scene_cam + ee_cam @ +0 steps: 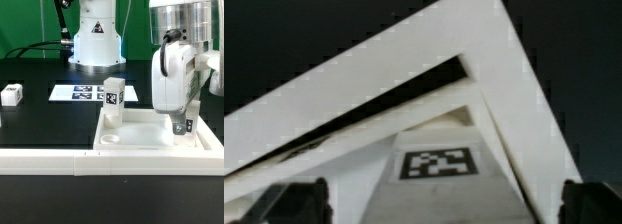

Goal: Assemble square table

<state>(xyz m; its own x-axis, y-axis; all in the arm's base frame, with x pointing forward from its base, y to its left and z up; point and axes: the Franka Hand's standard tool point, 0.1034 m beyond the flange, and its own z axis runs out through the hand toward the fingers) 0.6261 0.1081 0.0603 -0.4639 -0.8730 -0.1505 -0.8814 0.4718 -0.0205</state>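
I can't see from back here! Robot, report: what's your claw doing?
Claw low over the square tabletop, open, holding nothing. One leg standing upright at the tabletop's far corner. Another leg loose, far off. Nothing blocking.

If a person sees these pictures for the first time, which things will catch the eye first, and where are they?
The large white robot arm ending in its claw dominates the exterior view's right, hanging low over the large white square plastic slab. At the slab's far corner on the exterior view's left, a small white tagged block leg stands upright. Behind it, the marker board lies flat on the black table.
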